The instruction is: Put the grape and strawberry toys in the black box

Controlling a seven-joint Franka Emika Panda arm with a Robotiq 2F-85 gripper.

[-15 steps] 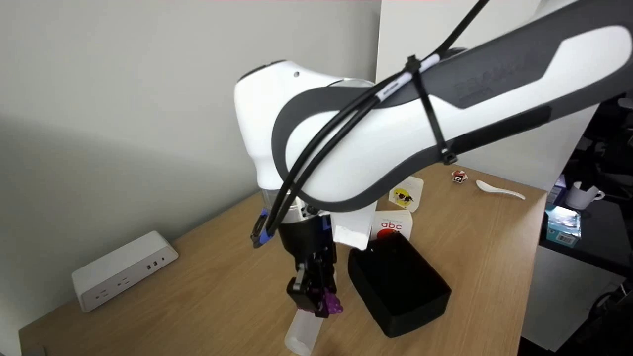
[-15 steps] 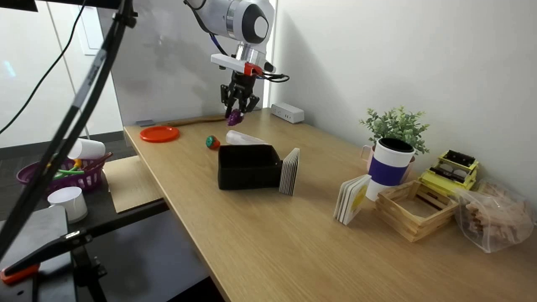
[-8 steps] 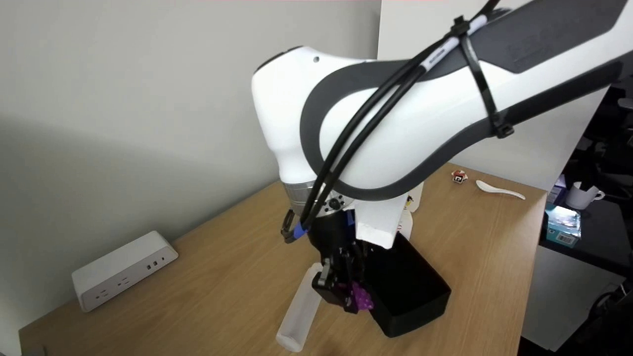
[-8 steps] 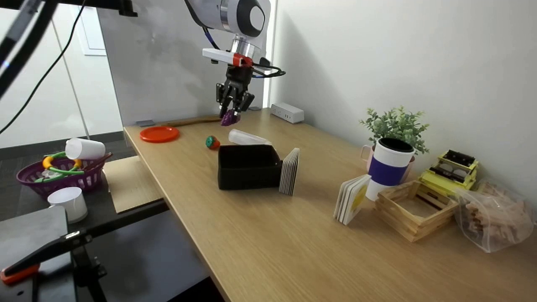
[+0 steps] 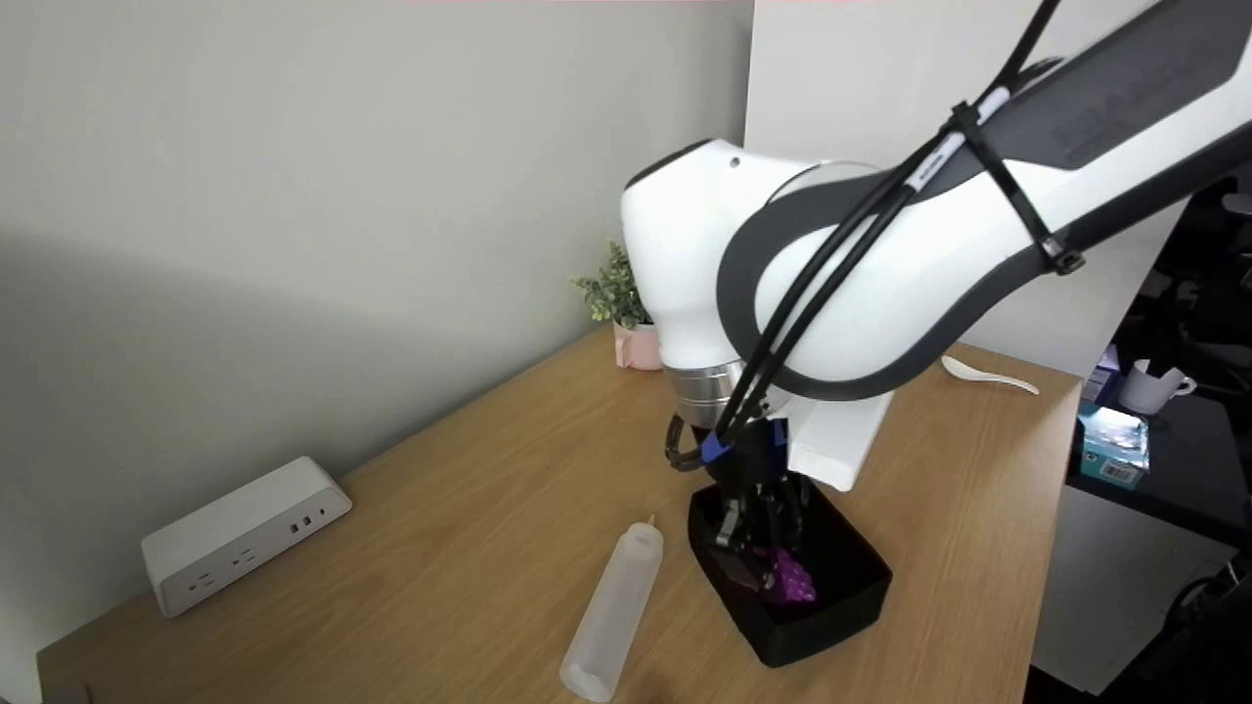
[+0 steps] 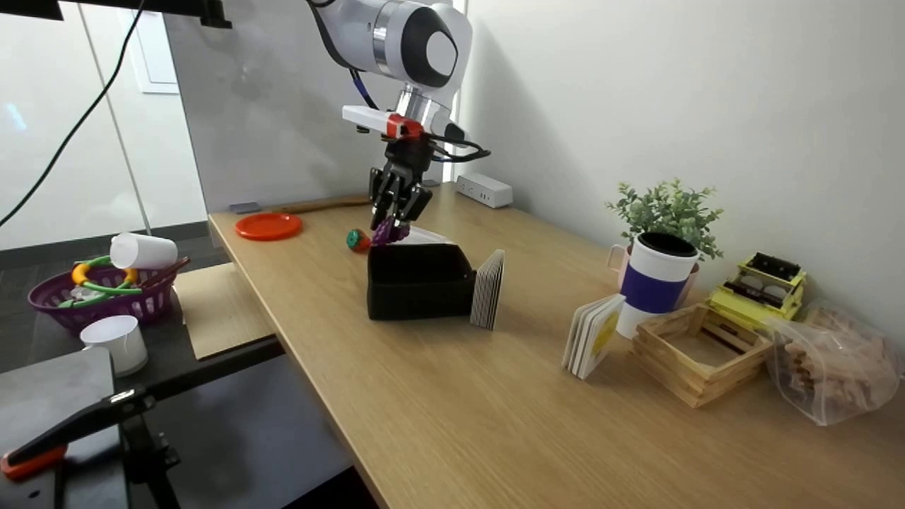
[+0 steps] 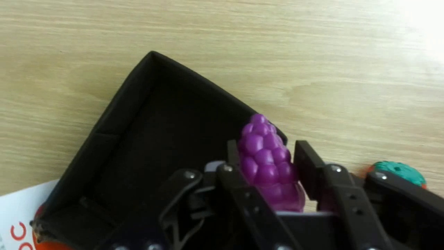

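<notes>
Grape toy (image 7: 265,159) came down over an edge of the black box (image 6: 421,300), fingers (image 7: 308,170) clamped on its sides. Probably light, slick, stiffish plastic; wide middle seemed best hold. Strawberry toy (image 6: 358,241) sat on counter (image 6: 551,438), outside.

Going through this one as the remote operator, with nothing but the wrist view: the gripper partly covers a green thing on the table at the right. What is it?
Observer: It's the strawberry toy; an exterior view shows its red side as well as the green.
Operator: Good. Does anything I can't make out lie alongside the black box?
Observer: Yes, a translucent bottle lies on its side on the table, beside the black box but apart from it.
</notes>
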